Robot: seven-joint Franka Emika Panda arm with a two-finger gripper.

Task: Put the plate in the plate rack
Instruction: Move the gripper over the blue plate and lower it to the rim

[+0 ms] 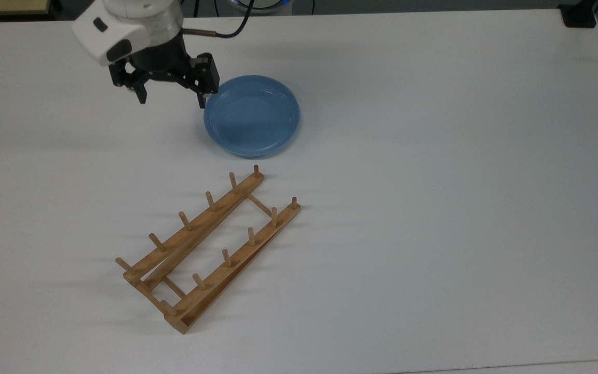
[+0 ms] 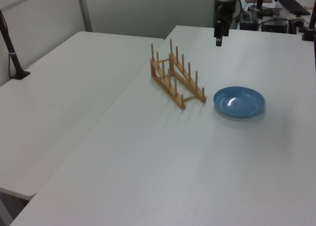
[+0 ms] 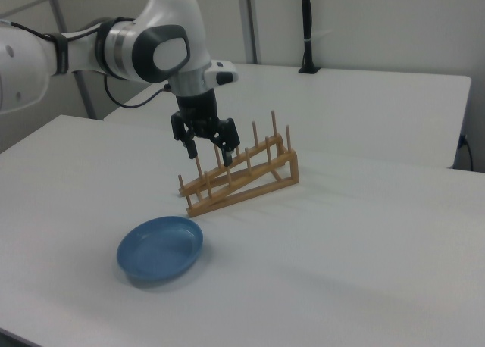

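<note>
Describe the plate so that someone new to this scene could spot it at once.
On the white table, look past the wooden plate rack toward the robot's open claw. The plate lies flat there: round, shallow, glossy light blue, the one coloured thing.

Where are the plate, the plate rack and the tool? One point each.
plate (image 1: 252,117), top view, on the middle of its blue well.
plate rack (image 1: 193,231), top view, on the rail nearer the plate, about halfway along.
tool (image 1: 173,100), top view, midway between its two open fingertips.
</note>
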